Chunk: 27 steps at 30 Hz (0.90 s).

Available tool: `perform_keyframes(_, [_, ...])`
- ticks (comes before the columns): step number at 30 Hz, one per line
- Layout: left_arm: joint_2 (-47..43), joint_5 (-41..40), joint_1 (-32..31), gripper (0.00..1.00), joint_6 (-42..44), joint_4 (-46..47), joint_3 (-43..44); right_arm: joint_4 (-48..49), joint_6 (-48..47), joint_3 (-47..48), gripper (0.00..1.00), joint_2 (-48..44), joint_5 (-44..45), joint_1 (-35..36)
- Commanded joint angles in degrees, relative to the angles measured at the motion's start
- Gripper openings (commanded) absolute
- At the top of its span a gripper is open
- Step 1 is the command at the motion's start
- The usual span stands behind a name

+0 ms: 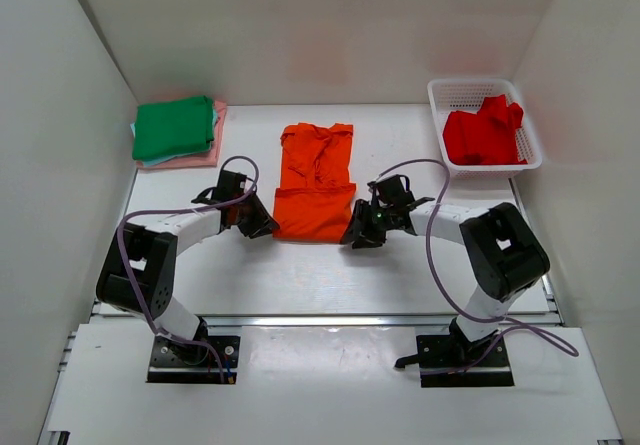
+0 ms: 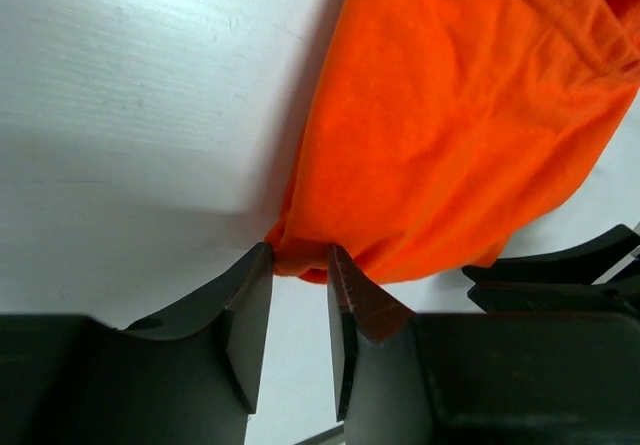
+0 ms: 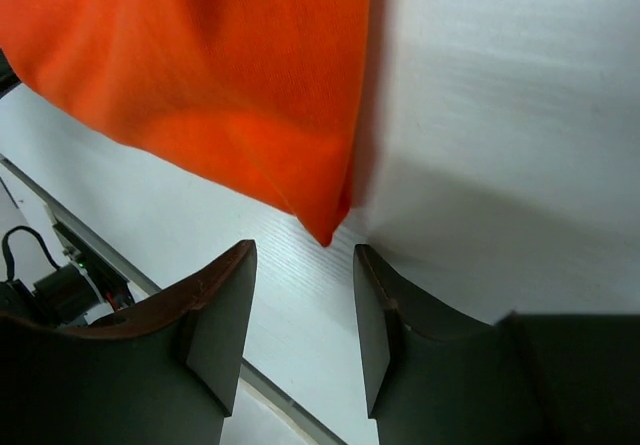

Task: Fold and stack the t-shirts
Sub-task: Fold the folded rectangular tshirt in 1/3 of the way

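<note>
The orange shirt (image 1: 316, 183) is seen as soft, matt, creased cloth; the red shirt (image 1: 484, 135) and green shirt (image 1: 175, 127) are of like cloth. The tabletop (image 2: 130, 115) is finished smooth, with faint grain. The basket (image 1: 470, 86) is moulded in plastic mesh. The left hand (image 2: 300, 257) and right hand (image 3: 303, 250) are faced in dark matt plastic.

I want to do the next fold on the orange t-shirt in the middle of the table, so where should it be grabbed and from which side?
Take the orange t-shirt by its two near hem corners at once, coming in low from the near edge. That hem lies flat with both corners poking out; the far collar end is rumpled.
</note>
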Motion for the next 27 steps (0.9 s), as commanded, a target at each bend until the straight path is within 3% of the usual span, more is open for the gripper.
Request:
perform_keyframes(1, [-1.2, -2.7, -0.3, 0.38, -1.7, 2.9, 0.8, 5.0, 1.5, 0.0, 0.41, 2.1, 0.5, -0.6])
perform_keyframes(2, [-0.2, -2.7, -0.3, 0.35, -1.3, 3.0, 1.1, 5.2, 1.7, 0.6, 0.41, 2.9, 0.2, -0.5])
perform_keyframes(3, [0.2, -2.6, -0.4, 0.3, -1.5, 2.6, 0.9, 5.9, 1.7, 1.2, 0.34, 3.5, -0.3, -0.8])
perform_keyframes(4, [0.4, -2.4, -0.5, 0.2, -1.7, 2.6, 0.6, 6.1, 1.5, 1.4, 0.28, 4.3, -0.7, -0.9])
perform_keyframes(5, [0.1, -1.7, -0.5, 0.06, -1.8, 3.3, 0.3, 5.7, 1.2, 1.9, 0.15, 5.0, -1.2, -1.2])
perform_keyframes(6, [0.5, -1.9, -0.3, 0.0, -2.1, 3.3, 0.1, 5.6, 0.9, 2.2, 0.02, 5.5, -1.6, -1.7])
perform_keyframes(18, [0.1, -0.2, 4.4, 0.0, 5.5, -2.1, 1.0, -3.4, -8.9, 3.9, 0.0, 2.8, -0.3, -6.1])
perform_keyframes(20, [-0.5, 1.8, 4.2, 0.1, 5.5, -1.7, 0.1, -3.7, -9.7, 3.9, 0.0, 2.4, 0.0, -5.7])
perform_keyframes(21, [-1.2, 3.6, 4.4, 0.23, 5.6, -1.1, -1.1, -4.1, -10.0, 3.7, 0.0, 2.3, -0.5, -5.8])
perform_keyframes(23, [-2.7, 5.5, 3.3, 0.35, 5.3, -0.1, -2.6, -3.9, -9.8, 4.3, 0.0, 2.3, -0.1, -5.4])
perform_keyframes(27, [-4.8, 5.1, 1.4, 0.41, 2.5, 3.0, -6.6, -3.4, -9.4, 4.0, 0.0, 2.6, -0.6, -4.7])
